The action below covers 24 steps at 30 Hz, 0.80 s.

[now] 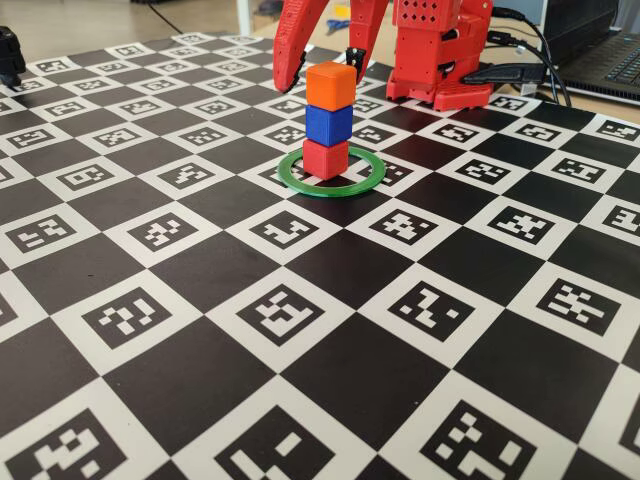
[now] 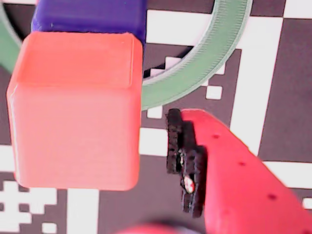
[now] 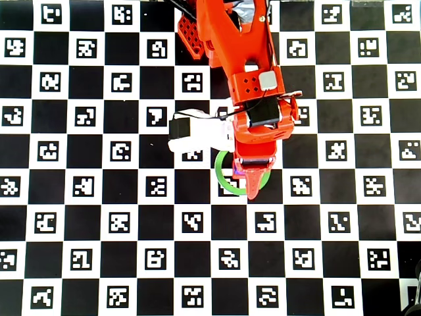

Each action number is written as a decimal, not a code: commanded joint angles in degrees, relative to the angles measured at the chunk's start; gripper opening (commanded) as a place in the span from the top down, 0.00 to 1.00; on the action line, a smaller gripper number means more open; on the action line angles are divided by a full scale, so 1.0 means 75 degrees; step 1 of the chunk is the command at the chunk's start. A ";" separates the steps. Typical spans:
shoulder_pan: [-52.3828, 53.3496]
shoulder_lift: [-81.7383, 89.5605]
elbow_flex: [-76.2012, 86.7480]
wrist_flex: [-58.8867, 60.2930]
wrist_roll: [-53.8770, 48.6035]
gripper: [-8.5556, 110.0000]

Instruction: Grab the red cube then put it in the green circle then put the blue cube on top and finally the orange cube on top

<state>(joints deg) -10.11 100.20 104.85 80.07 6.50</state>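
Note:
In the fixed view the red cube (image 1: 325,158) stands inside the green circle (image 1: 300,178). The blue cube (image 1: 328,124) sits on it, and the orange cube (image 1: 331,84) tops the stack. My gripper (image 1: 322,72) is open just behind the top of the stack, one finger on each side of the orange cube. The wrist view shows the orange cube (image 2: 75,112) large at left, with a clear gap to the black pad (image 2: 185,161) of my right finger. The blue cube (image 2: 92,14) and the green circle (image 2: 209,73) lie beneath. From overhead my arm hides the stack; only part of the green circle (image 3: 222,181) shows.
The red arm base (image 1: 440,60) stands right behind the stack on the checkered marker board (image 1: 300,400). Cables and a dark laptop (image 1: 600,50) lie at the back right. A black object (image 1: 10,50) sits at the far left edge.

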 commanded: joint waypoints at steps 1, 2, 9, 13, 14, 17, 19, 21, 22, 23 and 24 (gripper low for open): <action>0.0094 0.0703 -0.0340 0.0258 -0.0094 0.51; 0.0117 0.0750 -0.0387 0.0352 -0.0141 0.51; 0.0223 0.1441 -0.0586 0.0797 -0.0703 0.54; 0.0352 0.2074 -0.0586 0.0926 -0.1160 0.57; 0.0422 0.2238 -0.0574 0.0937 -0.1254 0.58; 0.0656 0.2672 -0.0527 0.0961 -0.1641 0.63; 0.0844 0.2883 -0.0480 0.0961 -0.1898 0.70; 0.1043 0.3047 -0.0434 0.0961 -0.2109 0.75; 0.1160 0.3105 -0.0422 0.0961 -0.2215 0.77; 0.1266 0.3187 -0.0375 0.0937 -0.2320 0.78; 0.1359 0.3293 -0.0316 0.0891 -0.2426 0.80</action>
<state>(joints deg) -2.11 120.50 104.85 87.19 -9.40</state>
